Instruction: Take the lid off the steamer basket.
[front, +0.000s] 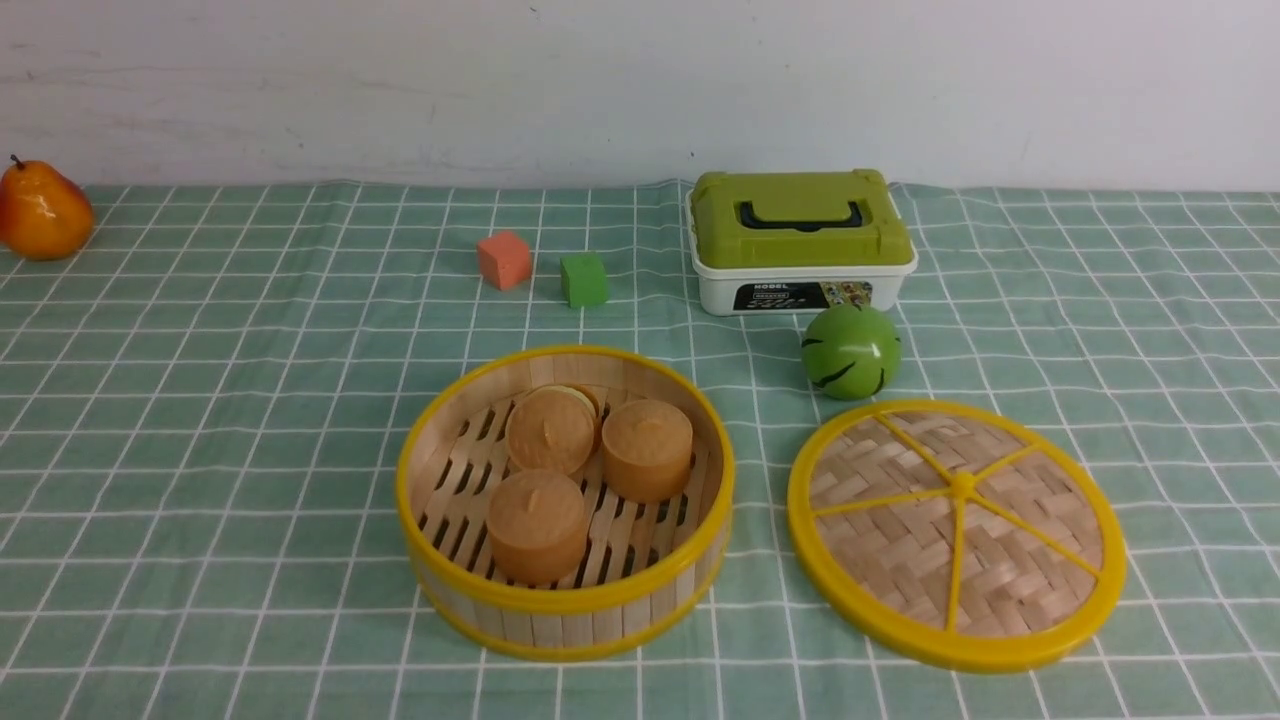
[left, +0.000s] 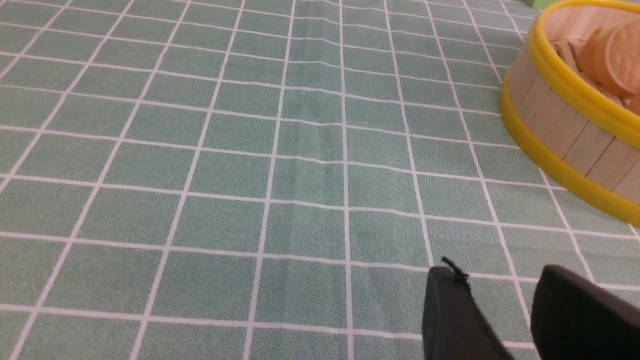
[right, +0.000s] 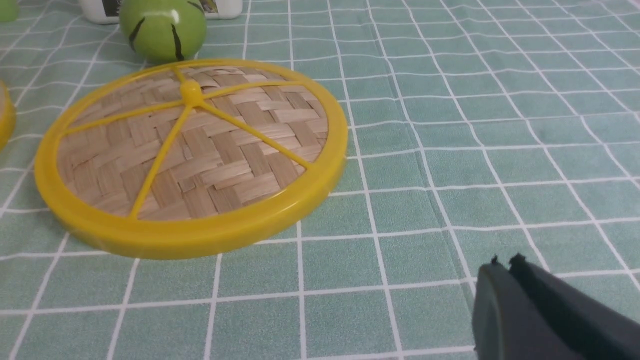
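Front view: woven round lid lies beside slatted steamer basket; left tool apart, right tool together.

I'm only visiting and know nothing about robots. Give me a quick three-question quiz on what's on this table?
1. True or false: the lid sits on the steamer basket.
2. How many round brown cakes are in the basket?
3. Which lies closest to the green striped ball? A) the pear B) the white box with green lid C) the orange cube

Key: 1. False, it lies flat on the cloth to the basket's right. 2. Three. 3. B.
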